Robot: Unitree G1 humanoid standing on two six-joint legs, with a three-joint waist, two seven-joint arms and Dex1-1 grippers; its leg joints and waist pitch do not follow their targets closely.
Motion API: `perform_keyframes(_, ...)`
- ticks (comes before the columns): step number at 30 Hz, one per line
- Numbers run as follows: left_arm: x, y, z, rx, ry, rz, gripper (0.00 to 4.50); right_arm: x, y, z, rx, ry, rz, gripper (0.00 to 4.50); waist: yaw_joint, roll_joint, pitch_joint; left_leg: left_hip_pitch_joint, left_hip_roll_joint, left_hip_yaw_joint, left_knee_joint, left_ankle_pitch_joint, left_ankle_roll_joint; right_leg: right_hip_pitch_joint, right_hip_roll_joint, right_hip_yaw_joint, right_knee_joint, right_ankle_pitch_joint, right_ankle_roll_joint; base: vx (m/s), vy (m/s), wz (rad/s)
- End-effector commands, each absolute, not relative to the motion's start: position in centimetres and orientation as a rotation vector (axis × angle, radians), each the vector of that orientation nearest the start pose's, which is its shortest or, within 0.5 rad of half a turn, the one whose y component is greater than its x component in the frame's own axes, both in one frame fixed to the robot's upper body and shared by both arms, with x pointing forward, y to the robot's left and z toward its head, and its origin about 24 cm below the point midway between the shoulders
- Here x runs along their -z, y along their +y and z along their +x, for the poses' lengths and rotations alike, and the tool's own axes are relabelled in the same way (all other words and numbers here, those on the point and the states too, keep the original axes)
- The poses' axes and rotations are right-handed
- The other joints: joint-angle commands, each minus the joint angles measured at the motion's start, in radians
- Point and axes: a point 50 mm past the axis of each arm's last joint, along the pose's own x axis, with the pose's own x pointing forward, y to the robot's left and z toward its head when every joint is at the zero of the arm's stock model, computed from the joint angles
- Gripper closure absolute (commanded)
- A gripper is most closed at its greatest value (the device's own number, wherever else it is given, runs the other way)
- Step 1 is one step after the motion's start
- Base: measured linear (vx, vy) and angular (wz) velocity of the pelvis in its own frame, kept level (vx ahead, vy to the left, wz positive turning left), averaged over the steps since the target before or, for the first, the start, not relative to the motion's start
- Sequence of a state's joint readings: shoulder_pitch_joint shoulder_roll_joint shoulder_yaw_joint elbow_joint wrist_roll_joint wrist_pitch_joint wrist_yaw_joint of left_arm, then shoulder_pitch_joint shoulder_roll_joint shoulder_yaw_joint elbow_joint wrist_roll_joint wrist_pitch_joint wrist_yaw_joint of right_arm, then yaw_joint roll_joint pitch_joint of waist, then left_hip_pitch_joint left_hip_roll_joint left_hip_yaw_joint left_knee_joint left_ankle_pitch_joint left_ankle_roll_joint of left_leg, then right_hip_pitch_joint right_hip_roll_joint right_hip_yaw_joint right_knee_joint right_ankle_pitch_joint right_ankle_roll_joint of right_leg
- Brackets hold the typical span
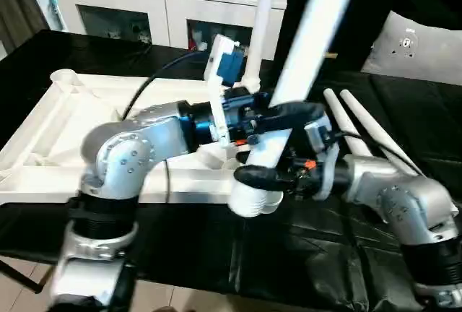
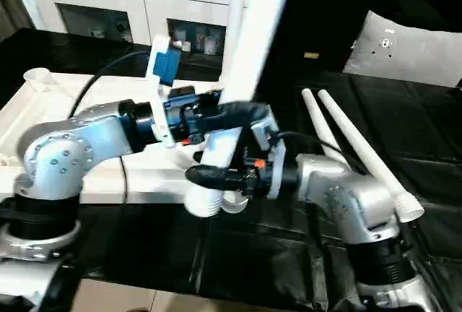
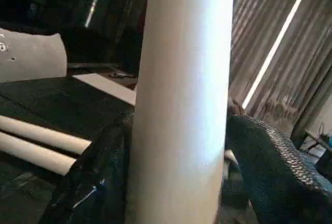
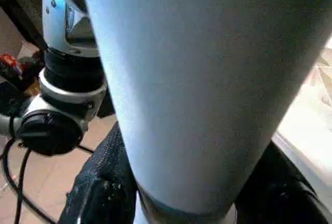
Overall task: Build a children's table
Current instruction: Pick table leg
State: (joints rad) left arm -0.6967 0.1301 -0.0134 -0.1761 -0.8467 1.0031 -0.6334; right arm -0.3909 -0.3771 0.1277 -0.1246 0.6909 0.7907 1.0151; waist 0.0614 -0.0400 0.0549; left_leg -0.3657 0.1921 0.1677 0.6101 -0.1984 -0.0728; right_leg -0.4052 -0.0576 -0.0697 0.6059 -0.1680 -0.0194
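The white table top lies underside up on the black-covered table, at the left. One white leg stands upright at its far edge. Both grippers are around a second leg, which leans up to the right with its thick end low by the top's near edge. My right gripper is shut on this leg near the thick end. My left gripper sits just above it, its fingers around the leg with a small gap on one side. Two more legs lie on the cloth to the right.
A white-grey cushion rests at the back right. A white cabinet with glass doors stands behind the table. A black cable runs over the table top to my left wrist camera.
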Motion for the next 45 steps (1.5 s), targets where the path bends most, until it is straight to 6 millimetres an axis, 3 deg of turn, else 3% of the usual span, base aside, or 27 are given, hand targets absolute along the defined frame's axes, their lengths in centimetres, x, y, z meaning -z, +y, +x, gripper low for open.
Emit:
perform_keyframes(1, -22.1, 3.7, 26.7, 1.498, 0.051, -0.428, 1.1, -11.1, -10.7, 26.5, -1.359, 0.352, 0.304, 2.57, 0.002, -0.004, -0.067, 0.0, 0.028, -0.004, -0.062, -0.1, 0.015, 0.06, -0.067, 0.044, -0.082, -0.335, -0.118, 0.0, 0.0, 0.0)
perform_keyframes(9, -22.0, 2.7, 26.2, 1.53, 0.037, -0.55, 0.6, -10.4, -10.6, 27.0, -1.227, 0.32, 0.332, 2.57, -0.002, 0.0, -0.068, 0.0, 0.027, -0.005, -0.063, -0.105, 0.014, 0.058, -0.065, 0.042, -0.086, -0.341, -0.106, 0.0, 0.0, 0.0)
perform_keyframes(10, -22.2, 2.8, 26.2, 1.521, 0.019, -0.559, 0.36, -10.3, -10.7, 27.0, -1.202, 0.314, 0.338, 2.57, -0.001, 0.002, -0.069, 0.001, 0.027, -0.006, -0.063, -0.108, 0.015, 0.059, -0.065, 0.042, -0.085, -0.337, -0.106, 0.0, 0.0, 0.0)
perform_keyframes(15, -23.0, 3.8, 27.2, 1.445, -0.066, -0.641, 0.06, -10.7, -11.3, 27.5, -1.069, 0.203, 0.336, 2.57, -0.003, -0.001, -0.067, 0.0, 0.027, -0.005, -0.064, -0.117, 0.011, 0.057, -0.066, 0.043, -0.087, -0.349, -0.102, 0.0, 0.0, 0.0)
perform_keyframes(16, -23.3, 4.9, 28.2, 1.364, -0.107, -0.713, 0.0, -11.2, -11.7, 27.6, -1.007, 0.172, 0.39, 2.57, -0.003, -0.007, -0.066, 0.0, 0.027, -0.004, -0.065, -0.115, 0.013, 0.057, -0.065, 0.044, -0.087, -0.356, -0.095, 0.0, 0.0, 0.0)
perform_keyframes(17, -23.2, 5.7, 28.9, 1.31, -0.122, -0.755, 0.0, -11.5, -11.8, 27.5, -0.98, 0.15, 0.427, 2.57, -0.004, -0.006, -0.064, 0.001, 0.024, -0.002, -0.064, -0.118, 0.014, 0.054, -0.064, 0.044, -0.09, -0.363, -0.092, 0.0, 0.0, 0.0)
perform_keyframes(18, -23.0, 6.3, 29.4, 1.261, -0.124, -0.772, 0.0, -11.8, -12.0, 27.5, -0.954, 0.13, 0.452, 2.57, -0.005, 0.005, -0.066, 0.004, 0.022, -0.003, -0.064, -0.127, 0.008, 0.052, -0.064, 0.042, -0.093, -0.376, -0.091, 0.0, 0.0, 0.0)
perform_keyframes(20, -22.4, 7.0, 30.0, 1.2, -0.114, -0.748, 0.0, -12.0, -12.2, 27.5, -0.908, 0.104, 0.47, 2.59, -0.01, 0.0, -0.066, 0.003, 0.023, -0.006, -0.067, -0.144, 0.003, 0.054, -0.06, 0.039, -0.093, -0.376, -0.066, 0.0, 0.0, 0.0)
perform_keyframes(21, -22.0, 7.4, 30.2, 1.171, -0.105, -0.723, 0.0, -12.1, -12.3, 27.5, -0.882, 0.094, 0.476, 2.59, -0.01, 0.004, -0.066, 0.003, 0.022, -0.007, -0.068, -0.144, 0.003, 0.054, -0.059, 0.039, -0.093, -0.378, -0.057, 0.0, 0.0, 0.0)
perform_keyframes(22, -21.3, 7.8, 30.5, 1.122, -0.081, -0.664, 0.0, -12.0, -12.6, 27.5, -0.832, 0.087, 0.453, 2.59, -0.016, 0.014, -0.065, 0.003, 0.021, -0.008, -0.069, -0.145, 0.001, 0.053, -0.058, 0.039, -0.093, -0.379, -0.049, 0.0, 0.0, 0.0)
perform_keyframes(24, -20.4, 8.3, 30.8, 1.064, -0.049, -0.59, 0.0, -11.9, -12.9, 27.5, -0.773, 0.089, 0.411, 2.59, -0.02, 0.008, -0.067, 0.001, 0.022, -0.01, -0.07, -0.134, -0.001, 0.055, -0.058, 0.039, -0.092, -0.365, -0.034, 0.0, 0.0, 0.0)
perform_keyframes(25, -19.0, 9.1, 31.2, 0.983, 0.001, -0.481, 0.0, -11.5, -13.5, 27.5, -0.693, 0.108, 0.339, 2.59, -0.026, 0.014, -0.066, 0.002, 0.023, -0.01, -0.071, -0.131, -0.005, 0.052, -0.057, 0.041, -0.093, -0.361, -0.028, 0.0, 0.0, 0.0)
perform_keyframes(26, -19.0, 9.1, 31.2, 0.983, 0.001, -0.481, 0.0, -11.5, -13.5, 27.5, -0.693, 0.108, 0.339, 2.59, -0.03, 0.013, -0.068, 0.002, 0.022, -0.009, -0.07, -0.13, -0.011, 0.053, -0.057, 0.043, -0.09, -0.358, -0.025, 0.0, 0.0, 0.0)
perform_keyframes(27, -17.1, 10.1, 31.3, 0.886, 0.059, -0.307, 0.0, -10.6, -14.0, 27.2, -0.634, 0.156, 0.239, 2.59, -0.031, 0.013, -0.068, 0.002, 0.021, -0.007, -0.069, -0.129, -0.011, 0.054, -0.057, 0.043, -0.09, -0.353, -0.028, 0.0, 0.0, 0.0)
perform_keyframes(29, -16.3, 10.6, 31.3, 0.858, 0.086, -0.223, 0.0, -10.4, -14.1, 27.0, -0.62, 0.169, 0.221, 2.59, -0.033, 0.016, -0.069, 0.002, 0.025, -0.012, -0.072, -0.134, -0.017, 0.055, -0.057, 0.044, -0.086, -0.337, -0.029, 0.0, 0.0, 0.0)
perform_keyframes(31, -15.3, 11.1, 31.0, 0.845, 0.118, -0.158, 0.0, -9.9, -14.3, 26.8, -0.594, 0.193, 0.205, 2.59, -0.033, 0.018, -0.071, 0.004, 0.025, -0.011, -0.071, -0.134, -0.018, 0.054, -0.059, 0.045, -0.084, -0.319, -0.047, 0.0, 0.0, 0.0)
perform_keyframes(32, -14.6, 11.4, 30.6, 0.852, 0.14, -0.102, 0.0, -9.6, -14.4, 26.6, -0.573, 0.215, 0.197, 2.59, -0.036, 0.015, -0.067, 0.005, 0.026, -0.009, -0.072, -0.143, -0.015, 0.051, -0.058, 0.046, -0.082, -0.311, -0.064, 0.0, 0.0, 0.0)
perform_keyframes(34, -13.4, 11.9, 29.9, 0.89, 0.18, -0.003, 0.0, -8.9, -14.7, 26.4, -0.539, 0.252, 0.195, 2.59, -0.033, 0.008, -0.066, 0.005, 0.029, -0.01, -0.076, -0.15, -0.01, 0.05, -0.061, 0.048, -0.081, -0.328, -0.065, 0.0, 0.0, 0.0)
perform_keyframes(38, -12.6, 12.0, 29.4, 0.93, 0.212, 0.057, 0.0, -8.5, -14.9, 26.3, -0.529, 0.269, 0.192, 2.59, -0.036, 0.015, -0.062, 0.01, 0.028, -0.005, -0.075, -0.181, -0.02, 0.044, -0.06, 0.05, -0.085, -0.349, -0.076, 0.0, 0.0, 0.0)
perform_keyframes(39, -12.3, 12.1, 29.2, 0.945, 0.225, 0.077, 0.0, -8.4, -14.9, 26.3, -0.527, 0.275, 0.185, 2.59, -0.036, 0.003, -0.061, 0.009, 0.028, -0.005, -0.075, -0.185, -0.016, 0.044, -0.06, 0.05, -0.089, -0.362, -0.071, 0.0, 0.0, 0.0)
perform_keyframes(43, -8.7, 12.8, 28.2, 1.008, 0.335, 0.28, 0.0, -8.0, -15.8, 26.3, -0.481, 0.266, 0.058, 2.59, -0.039, 0.01, -0.057, 0.01, 0.027, -0.008, -0.079, -0.218, -0.029, 0.038, -0.064, 0.052, -0.096, -0.463, -0.026, 0.0, 0.0, 0.0)
perform_keyframes(45, -8.4, 12.9, 28.2, 1.004, 0.335, 0.29, 0.0, -7.9, -15.8, 26.2, -0.49, 0.274, 0.063, 2.59, -0.039, 0.01, -0.059, 0.01, 0.027, -0.007, -0.078, -0.211, -0.029, 0.041, -0.063, 0.054, -0.094, -0.43, -0.028, 0.0, 0.0, 0.0)
